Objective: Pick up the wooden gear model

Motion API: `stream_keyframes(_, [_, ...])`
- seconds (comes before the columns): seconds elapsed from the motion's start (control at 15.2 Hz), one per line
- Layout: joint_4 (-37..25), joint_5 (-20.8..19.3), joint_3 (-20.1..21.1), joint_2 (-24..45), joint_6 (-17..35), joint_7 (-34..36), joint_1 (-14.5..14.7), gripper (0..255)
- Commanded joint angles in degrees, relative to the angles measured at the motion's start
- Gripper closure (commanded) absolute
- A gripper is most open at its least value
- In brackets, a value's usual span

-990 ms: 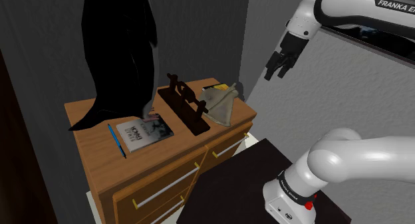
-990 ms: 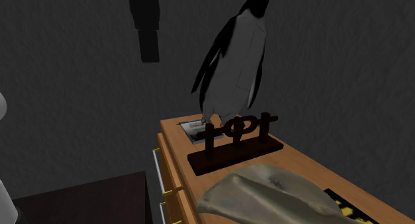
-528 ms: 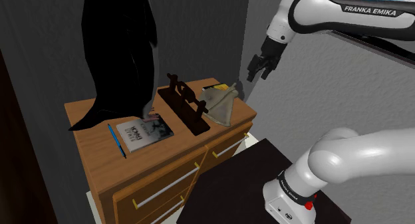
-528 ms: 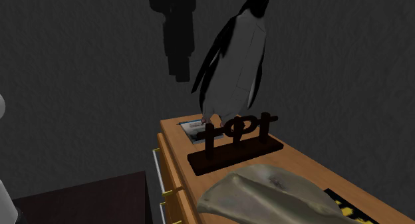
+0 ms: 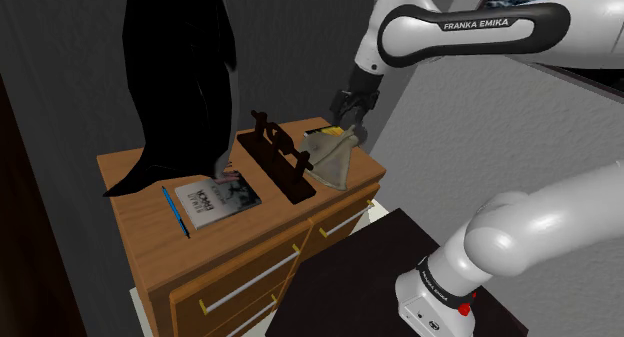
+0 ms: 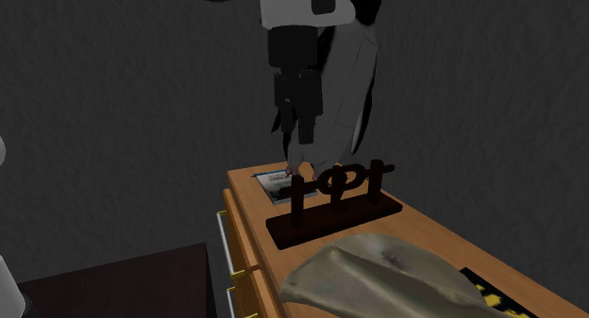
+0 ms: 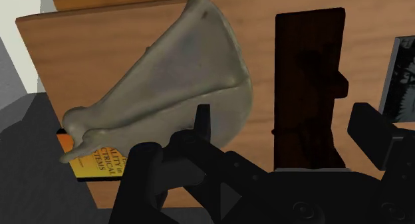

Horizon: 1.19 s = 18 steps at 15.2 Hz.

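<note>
Wooden dresser [image 5: 150, 225] carried the lot, with the tall black penguin [image 5: 180, 75] towering on its top. A grey triangular shoulder-blade bone [image 5: 335, 160] lay toward the shoulder view's right, and the dark wooden gear model [image 5: 280, 163] stood just beside it, between bone and penguin. The gripper [image 5: 347, 110] hung above the bone, fingers spread, touching nothing and well clear of the gear model!
</note>
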<state>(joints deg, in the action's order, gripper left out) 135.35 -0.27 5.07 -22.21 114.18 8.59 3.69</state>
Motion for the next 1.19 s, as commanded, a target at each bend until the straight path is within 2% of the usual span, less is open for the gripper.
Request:
stream_keyframes(0.0, [-1.8,-0.1,1.0,4.0,2.5,1.3,0.3,0])
stream_keyframes(0.46, [-10.2,-2.4,3.7,18.8,9.5,6.0,1.2,0])
stream_keyframes(0.92, [-21.5,-6.2,5.0,33.2,12.9,10.6,3.0,0])
stream_keyframes(1.12, [-20.6,-6.6,4.8,34.4,15.0,11.0,3.1,0])
